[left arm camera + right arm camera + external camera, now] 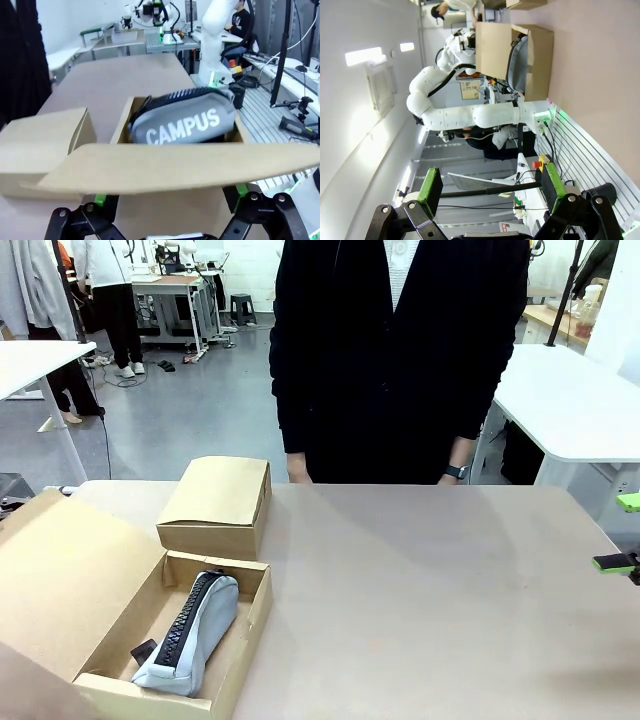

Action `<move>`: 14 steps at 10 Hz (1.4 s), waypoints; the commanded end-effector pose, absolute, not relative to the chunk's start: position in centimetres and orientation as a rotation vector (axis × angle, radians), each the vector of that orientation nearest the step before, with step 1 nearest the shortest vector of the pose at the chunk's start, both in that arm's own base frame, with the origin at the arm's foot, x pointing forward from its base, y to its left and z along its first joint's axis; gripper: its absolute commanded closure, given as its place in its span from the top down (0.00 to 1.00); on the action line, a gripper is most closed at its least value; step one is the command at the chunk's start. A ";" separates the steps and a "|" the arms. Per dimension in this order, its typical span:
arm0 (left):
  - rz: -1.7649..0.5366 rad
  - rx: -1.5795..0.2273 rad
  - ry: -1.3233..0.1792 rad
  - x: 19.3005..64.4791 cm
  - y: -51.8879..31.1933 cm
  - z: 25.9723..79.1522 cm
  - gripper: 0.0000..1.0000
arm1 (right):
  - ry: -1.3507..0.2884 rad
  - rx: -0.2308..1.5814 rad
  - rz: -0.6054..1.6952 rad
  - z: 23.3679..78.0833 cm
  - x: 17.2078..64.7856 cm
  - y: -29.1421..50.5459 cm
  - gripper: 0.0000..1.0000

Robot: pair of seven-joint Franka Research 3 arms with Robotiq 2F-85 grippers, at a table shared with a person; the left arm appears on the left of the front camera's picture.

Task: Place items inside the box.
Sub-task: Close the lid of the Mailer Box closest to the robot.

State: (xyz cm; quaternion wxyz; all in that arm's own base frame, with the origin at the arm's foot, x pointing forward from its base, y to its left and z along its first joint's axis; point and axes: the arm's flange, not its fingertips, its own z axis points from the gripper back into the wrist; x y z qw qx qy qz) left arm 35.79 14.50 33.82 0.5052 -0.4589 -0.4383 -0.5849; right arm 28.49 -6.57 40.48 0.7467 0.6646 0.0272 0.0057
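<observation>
An open cardboard box sits at the table's near left, its lid flap folded out to the left. Inside it lies a grey zip pouch with a black zipper; the left wrist view shows its white "CAMPUS" lettering. My left gripper is open just behind the lid flap, fingers wide apart. At the table's right edge my right gripper is open and holds nothing; its green pads stand far apart, far from the box.
A smaller closed cardboard box stands just behind the open one. A person in dark clothes stands at the far edge, arms down. The middle and right of the tabletop are bare.
</observation>
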 end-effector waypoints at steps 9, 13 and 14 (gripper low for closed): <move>-1.628 -1.104 -0.937 28.4 -4.4 28.4 1.00 | 0.037 1.470 0.028 40.8 28.5 -6.6 1.00; -1.652 -1.084 -0.918 27.8 -6.1 28.5 1.00 | 0.037 1.470 0.028 40.8 28.5 -6.6 1.00; -1.645 -1.092 -0.913 27.7 -5.8 28.6 1.00 | 0.037 1.470 0.028 40.8 28.5 -6.6 1.00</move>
